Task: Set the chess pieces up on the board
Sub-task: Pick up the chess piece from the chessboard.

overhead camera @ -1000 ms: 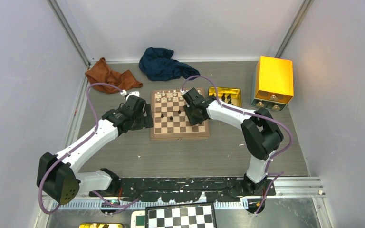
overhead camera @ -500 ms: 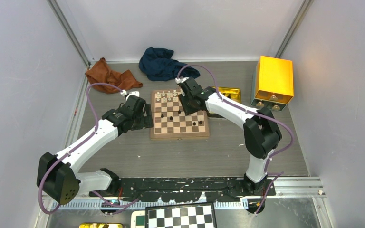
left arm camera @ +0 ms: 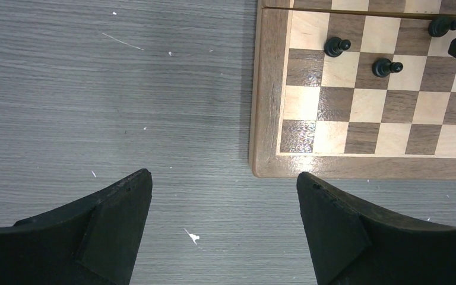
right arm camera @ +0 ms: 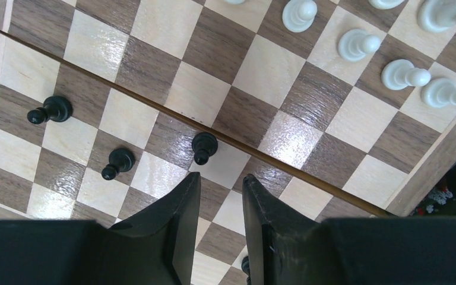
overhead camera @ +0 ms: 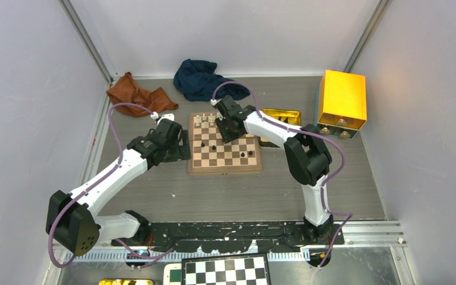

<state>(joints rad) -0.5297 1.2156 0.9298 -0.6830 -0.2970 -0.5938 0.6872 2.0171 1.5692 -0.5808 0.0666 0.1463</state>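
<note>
Looking from overhead, the board (overhead camera: 222,159) lies mid-counter (overhead camera: 214,196) between both arms, its pieces mere specks. The right wrist view sharpens them: three black chess pieces (right arm camera: 203,145) standing on glossy light and dark brown squares, white pieces (right arm camera: 359,43) ranked near one rim. The right end effector (right arm camera: 221,176) hovers there, narrowly parted; whether it grips anything, I cannot tell. The left end effector (left arm camera: 223,174) gapes wide, empty, over the counter beside the board's corner.

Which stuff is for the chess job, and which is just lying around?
For the job: board, black pieces.
Just lying about: orange cloth, blue cloth, yellow box, checkered board.
</note>
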